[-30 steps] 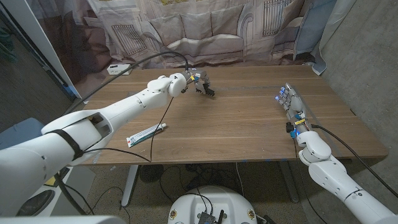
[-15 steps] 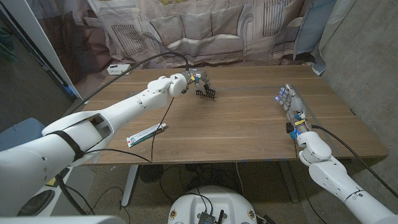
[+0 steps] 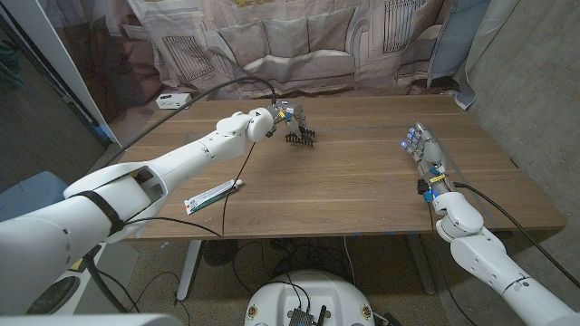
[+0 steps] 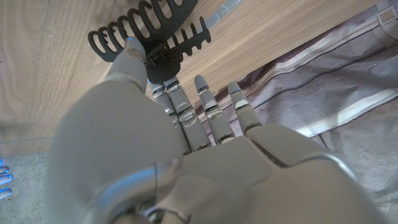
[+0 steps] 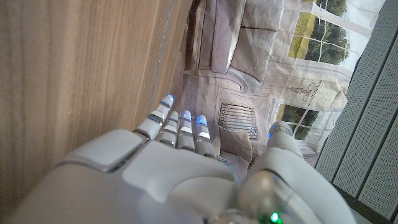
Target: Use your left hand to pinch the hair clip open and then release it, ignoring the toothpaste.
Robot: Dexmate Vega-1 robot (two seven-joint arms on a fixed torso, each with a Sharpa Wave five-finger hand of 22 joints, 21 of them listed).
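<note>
Head view looks down over table (image 3: 362, 181); wrist views close along hands.

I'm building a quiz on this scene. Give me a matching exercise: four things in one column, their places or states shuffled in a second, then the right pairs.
Things:
1. hair clip
2. toothpaste
3. left hand
4. right hand

Places or states:
A. holds nothing, at the table's right side
B. lies near the table's front left edge
C. black, toothed, pinched at the far middle of the table
D. pinches the clip

Pairs: 1-C, 2-B, 3-D, 4-A
</note>
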